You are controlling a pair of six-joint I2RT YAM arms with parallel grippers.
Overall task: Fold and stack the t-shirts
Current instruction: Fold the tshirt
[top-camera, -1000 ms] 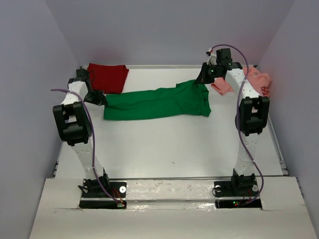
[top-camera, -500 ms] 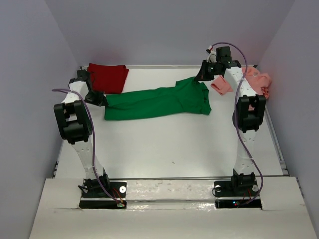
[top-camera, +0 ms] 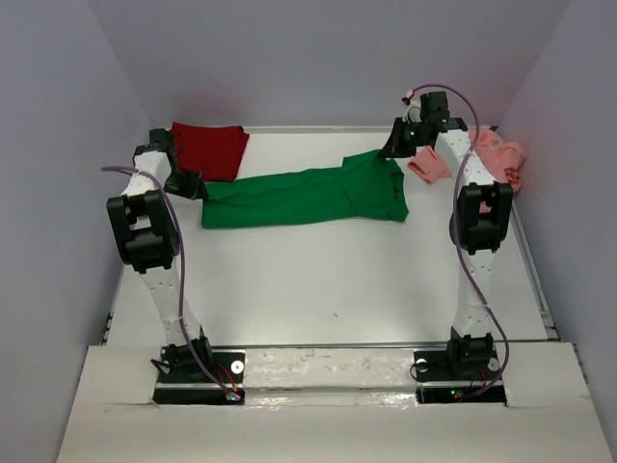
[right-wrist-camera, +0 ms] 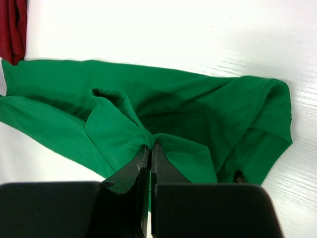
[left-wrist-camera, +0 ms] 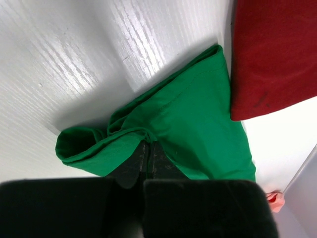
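My left hand has edged toward the far left corner. It and my right hand, both arms reaching far forward, each pinch an end of the green shirt, stretched over the surface between the red shirt and the pink shirt.

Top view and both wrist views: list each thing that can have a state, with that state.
green t-shirt: pulled out long across the table, bunched where each end is pinched
dark red t-shirt: folded, lying flat at the far left
salmon pink t-shirt: crumpled, unfolded, at the far right
left hand: shut on the green t-shirt
right hand: shut on the green t-shirt
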